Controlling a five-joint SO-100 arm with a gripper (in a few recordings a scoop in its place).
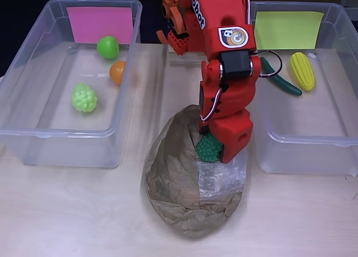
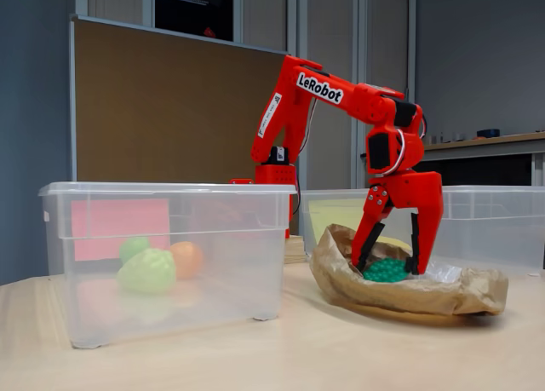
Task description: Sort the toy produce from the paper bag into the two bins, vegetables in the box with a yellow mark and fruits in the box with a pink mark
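Note:
My red gripper (image 1: 219, 148) (image 2: 390, 267) is lowered into the brown paper bag (image 1: 179, 184) (image 2: 400, 289) in the middle of the table. Its jaws are open and stand on either side of a dark green bumpy toy vegetable (image 1: 208, 149) (image 2: 386, 270) that rests in the bag; whether the fingers touch it I cannot tell. The bin with the pink mark (image 1: 99, 24) (image 2: 119, 227) holds a green ball-shaped fruit (image 1: 108, 46), an orange (image 1: 117, 72) (image 2: 186, 258) and light green grapes (image 1: 84, 98) (image 2: 147, 272). The bin with the yellow mark (image 1: 288, 29) holds a corn cob (image 1: 302, 70) and a long green vegetable (image 1: 282, 80).
The two clear plastic bins (image 1: 33, 139) (image 1: 313, 156) flank the bag closely, left and right in the overhead view. The arm's base (image 1: 179, 27) (image 2: 274, 174) stands behind the bag between the bins. Bare light wooden table (image 1: 72, 212) lies in front.

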